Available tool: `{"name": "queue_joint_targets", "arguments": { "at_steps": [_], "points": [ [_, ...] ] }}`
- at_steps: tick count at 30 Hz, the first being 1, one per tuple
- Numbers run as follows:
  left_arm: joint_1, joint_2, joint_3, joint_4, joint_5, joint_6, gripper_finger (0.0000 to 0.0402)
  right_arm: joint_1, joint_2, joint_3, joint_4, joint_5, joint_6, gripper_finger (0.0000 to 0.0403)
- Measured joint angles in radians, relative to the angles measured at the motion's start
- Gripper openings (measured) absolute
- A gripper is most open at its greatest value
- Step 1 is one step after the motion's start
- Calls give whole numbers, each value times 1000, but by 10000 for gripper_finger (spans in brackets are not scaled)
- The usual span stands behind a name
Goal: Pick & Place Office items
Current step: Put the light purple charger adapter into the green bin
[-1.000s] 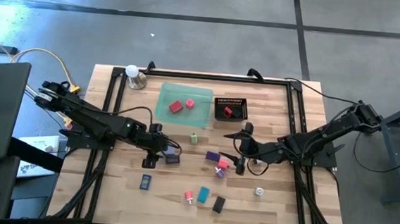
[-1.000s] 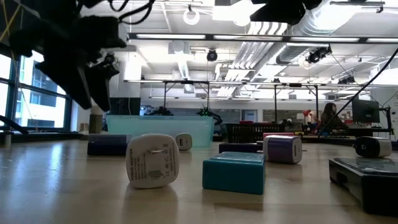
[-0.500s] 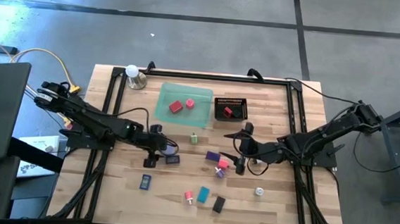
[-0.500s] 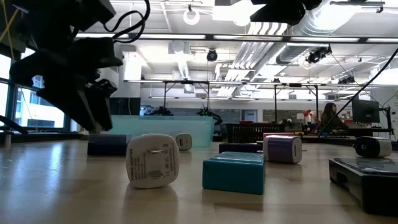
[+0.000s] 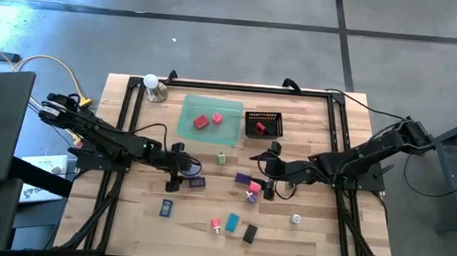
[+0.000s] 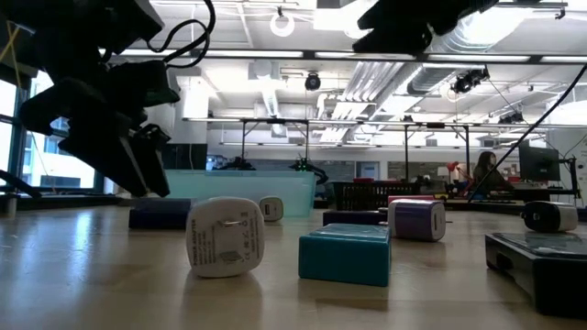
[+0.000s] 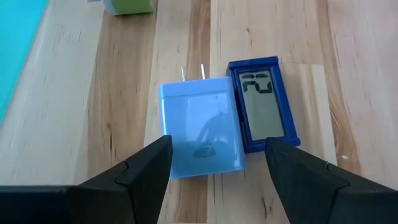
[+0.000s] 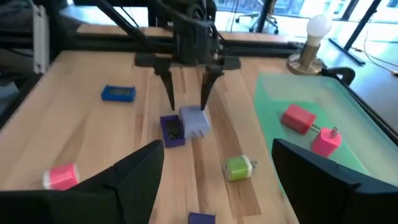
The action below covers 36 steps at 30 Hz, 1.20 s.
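Pale wood planks form the tabletop (image 5: 125,218), framed by black rails, with grey floor around it. Office items lie scattered: a light blue plug block (image 7: 200,134) touches a dark blue display (image 7: 263,106), and 2 reddish pieces sit in the green tray (image 5: 230,132). Left gripper (image 7: 217,158) hovers over the blue block, fingers apart, empty. Right gripper (image 5: 262,172) hangs mid-table, fingers spread. Beyond, an open office shows ceiling pipes and lights.

In the high view the tray (image 5: 187,117) sits upper centre of the tabletop (image 5: 125,218) with two items (image 5: 201,122) in it, the basket (image 5: 263,124) just to its right. A plug (image 5: 187,173) and a small display (image 5: 197,182) lie touching, left of centre, under the left claw (image 5: 179,170). Other items (image 5: 232,222) lie scattered lower centre.
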Motion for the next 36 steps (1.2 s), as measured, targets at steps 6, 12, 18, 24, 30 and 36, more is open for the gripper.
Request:
{"name": "queue_joint_targets", "arguments": {
  "at_steps": [6, 12, 18, 24, 30, 36],
  "points": [
    [0, -2, -2, 10, 5, 69, 250, -25, 33, 0, 43, -71, -21, 290],
    [0, -3, -2, 16, 1, 71, 250, -37, 32, 0, 58, -158, -26, 290],
    [0, -3, -2, 18, -17, 106, 250, -37, 32, 0, 67, -208, -29, 290],
    [0, -3, -2, 18, -31, 113, 250, -36, 32, 0, 67, -209, -30, 290],
    [2, -3, -2, -20, -50, 91, 250, -36, 32, 0, 67, -209, -30, 290],
    [2, -1, -2, -19, -51, 88, 250, -36, 32, 0, 67, -209, -42, 290]
  ]
}}
